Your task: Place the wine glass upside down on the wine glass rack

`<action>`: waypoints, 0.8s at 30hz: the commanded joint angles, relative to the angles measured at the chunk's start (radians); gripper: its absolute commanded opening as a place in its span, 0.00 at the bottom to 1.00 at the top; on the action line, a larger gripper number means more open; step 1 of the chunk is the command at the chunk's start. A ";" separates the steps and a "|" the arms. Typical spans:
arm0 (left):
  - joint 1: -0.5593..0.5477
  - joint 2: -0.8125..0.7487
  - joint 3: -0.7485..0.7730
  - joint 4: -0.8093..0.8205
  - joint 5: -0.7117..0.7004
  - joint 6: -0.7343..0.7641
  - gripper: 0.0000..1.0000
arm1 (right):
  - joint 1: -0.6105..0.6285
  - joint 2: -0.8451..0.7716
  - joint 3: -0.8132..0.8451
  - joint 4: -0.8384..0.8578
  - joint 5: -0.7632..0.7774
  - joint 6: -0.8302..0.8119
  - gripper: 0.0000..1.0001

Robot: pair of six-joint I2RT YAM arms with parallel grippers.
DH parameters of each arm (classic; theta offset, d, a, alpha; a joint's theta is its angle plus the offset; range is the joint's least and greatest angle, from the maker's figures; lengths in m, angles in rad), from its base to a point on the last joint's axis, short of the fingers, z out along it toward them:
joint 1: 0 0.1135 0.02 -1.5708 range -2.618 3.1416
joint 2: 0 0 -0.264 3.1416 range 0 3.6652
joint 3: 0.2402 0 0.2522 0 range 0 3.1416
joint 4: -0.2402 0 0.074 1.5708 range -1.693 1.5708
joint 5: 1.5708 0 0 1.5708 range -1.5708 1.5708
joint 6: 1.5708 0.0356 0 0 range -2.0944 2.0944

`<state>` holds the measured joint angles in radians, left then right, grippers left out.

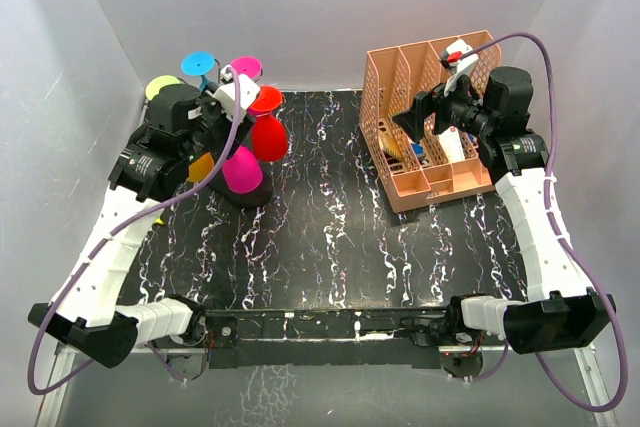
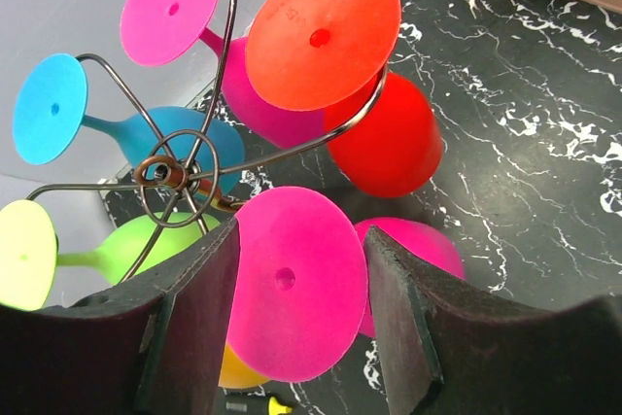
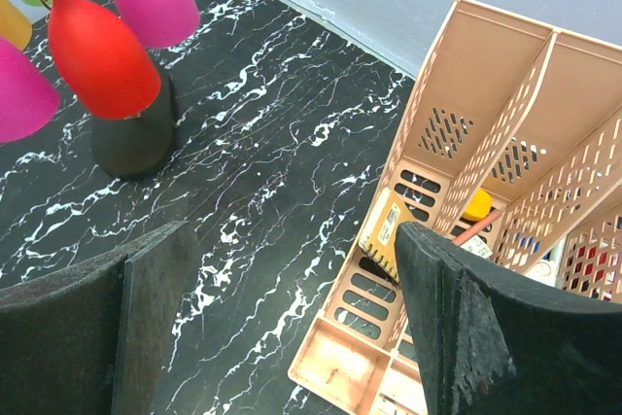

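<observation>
Backdrop: plain white walls round a black, white-veined desk (image 1: 320,247).
Rack: wine glass rack (image 2: 175,174) stands at the left rear of the desk, its wire arms fanning out from a central hub.
Load: blue, pink, red and lime glasses hang bowl-down from the arms; a yellow one shows low, partly hidden.
Task glass: magenta wine glass (image 2: 287,284) is upside down at the rack's near side, foot up at the height of the arms, bowl hanging close beside the red glass (image 2: 389,143).
Left end effector (image 2: 301,250): pads flank the magenta foot on both sides; cannot tell whether they pinch it or merely stand at its rim.
Right end effector (image 3: 292,235): spread wide, empty, poised over the desk by the peach organizer (image 3: 466,94), well apart from the rack.
Step, my reading: seating the stem in its wire arm and letting go.
Doing it well: confirm the foot rests on the wire before parting the pads; part them evenly, then withdraw straight back and slightly up.
Risk: brushing the foot rim could swing the bowl into the red glass or rock the rack.
</observation>
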<state>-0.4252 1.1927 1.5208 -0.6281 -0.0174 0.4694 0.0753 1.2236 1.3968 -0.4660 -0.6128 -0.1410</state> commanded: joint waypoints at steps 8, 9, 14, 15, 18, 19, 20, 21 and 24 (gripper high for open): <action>-0.002 -0.039 0.034 0.011 0.073 -0.091 0.79 | -0.007 -0.023 0.005 0.064 -0.006 0.007 0.92; -0.001 -0.040 0.046 0.013 0.055 -0.115 0.86 | -0.007 -0.021 0.007 0.063 -0.001 0.004 0.92; 0.025 -0.054 0.074 0.054 -0.115 -0.233 0.97 | -0.007 -0.004 0.026 0.054 0.042 -0.027 0.92; 0.033 -0.059 0.075 0.069 -0.168 -0.245 0.97 | -0.007 0.000 0.031 0.049 0.059 -0.043 0.93; 0.067 -0.074 0.067 0.120 -0.301 -0.279 0.97 | -0.013 0.005 0.051 0.022 0.152 -0.115 0.94; 0.093 -0.077 0.065 0.132 -0.320 -0.300 0.97 | -0.016 0.008 0.067 0.002 0.205 -0.147 0.95; 0.134 -0.080 0.064 0.140 -0.316 -0.329 0.97 | -0.020 0.018 0.090 -0.030 0.284 -0.186 0.96; 0.176 -0.085 0.061 0.145 -0.291 -0.360 0.97 | -0.032 0.028 0.127 -0.057 0.340 -0.212 0.98; 0.256 -0.105 0.040 0.174 -0.223 -0.405 0.97 | -0.098 0.037 0.155 -0.058 0.466 -0.205 0.98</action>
<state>-0.2619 1.1374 1.5570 -0.5255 -0.2340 0.1722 0.0494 1.2629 1.4658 -0.5308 -0.3805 -0.2825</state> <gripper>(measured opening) 0.970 0.983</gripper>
